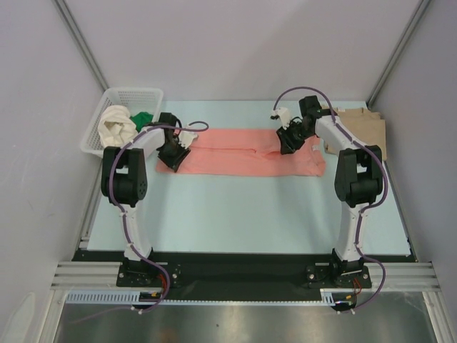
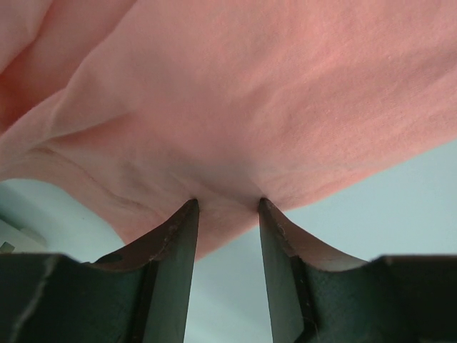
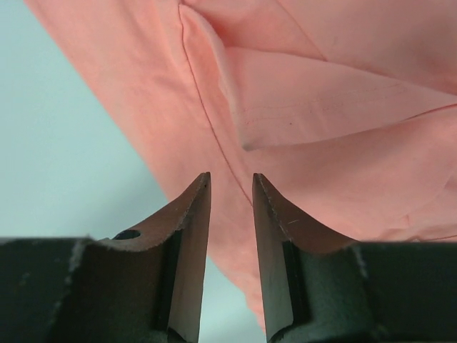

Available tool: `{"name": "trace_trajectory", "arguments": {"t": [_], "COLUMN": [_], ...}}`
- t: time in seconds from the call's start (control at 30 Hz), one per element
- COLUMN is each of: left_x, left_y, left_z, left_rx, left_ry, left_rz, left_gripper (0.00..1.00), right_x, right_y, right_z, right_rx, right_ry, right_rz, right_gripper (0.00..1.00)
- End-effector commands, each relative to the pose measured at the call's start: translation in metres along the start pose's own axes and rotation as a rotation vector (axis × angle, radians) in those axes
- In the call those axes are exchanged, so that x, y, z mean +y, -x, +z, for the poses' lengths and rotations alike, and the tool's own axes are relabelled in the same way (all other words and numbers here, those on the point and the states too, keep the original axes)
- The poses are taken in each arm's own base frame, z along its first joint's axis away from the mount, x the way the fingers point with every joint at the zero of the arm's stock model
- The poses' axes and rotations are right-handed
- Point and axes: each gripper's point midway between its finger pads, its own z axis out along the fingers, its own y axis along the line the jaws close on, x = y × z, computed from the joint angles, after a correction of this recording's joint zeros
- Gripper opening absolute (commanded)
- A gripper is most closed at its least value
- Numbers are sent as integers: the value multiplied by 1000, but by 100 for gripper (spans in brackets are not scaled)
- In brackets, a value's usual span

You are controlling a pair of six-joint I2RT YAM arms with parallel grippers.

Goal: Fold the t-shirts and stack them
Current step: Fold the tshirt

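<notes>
Left hand [image 2: 228, 204] is hanging partly open and empty at the left end of the salmon-pink t-shirt [image 1: 250, 153]; right hand [image 3: 232, 177] is hovering, narrowly open and empty, over its right end, the shirt lying stretched across the tabletop [image 1: 235, 214].

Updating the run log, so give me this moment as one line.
stage: folding | large salmon-pink cloth t-shirt: long folded band, flat on pale blue table | left tool: open, at left end | right tool: open, near right end

White plastic lattice basket [image 1: 136, 93] at far-left corner of pale blue counter [image 1: 243, 207]; grey walls [image 1: 235, 43] w/ metal rails [image 1: 78, 36] around; black strip [image 1: 243, 268] along near edge.
</notes>
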Motion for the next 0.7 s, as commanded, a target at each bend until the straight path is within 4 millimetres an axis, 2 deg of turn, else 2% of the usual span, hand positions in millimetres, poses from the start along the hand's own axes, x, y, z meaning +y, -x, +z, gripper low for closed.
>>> {"name": "trace_trajectory", "arguments": {"t": [0.0, 0.2, 0.4, 0.57, 0.63, 0.67], "left_x": [12, 12, 9, 6, 4, 6], "left_y": [10, 8, 2, -3, -4, -1], "left_z": [1, 8, 14, 12, 8, 0], "left_rx": [-26, -19, -2, 0, -3, -24], "left_ry": [33, 22, 10, 4, 2, 14], "left_rz": [-35, -47, -53, -58, -58, -56], "left_gripper": [45, 43, 42, 42, 41, 41], "right_x": [9, 15, 9, -19, -39, -49], "right_y": [-7, -17, -17, 2, 22, 37], "right_z": [-3, 4, 27, 46, 50, 46], "right_rx": [21, 46, 58, 20, -17, -50], "right_ry": [37, 48, 40, -8, -48, -75], "right_rz": [-9, -4, -2, 9, -13, -20], "right_gripper": [35, 35, 35, 35, 35, 34]}}
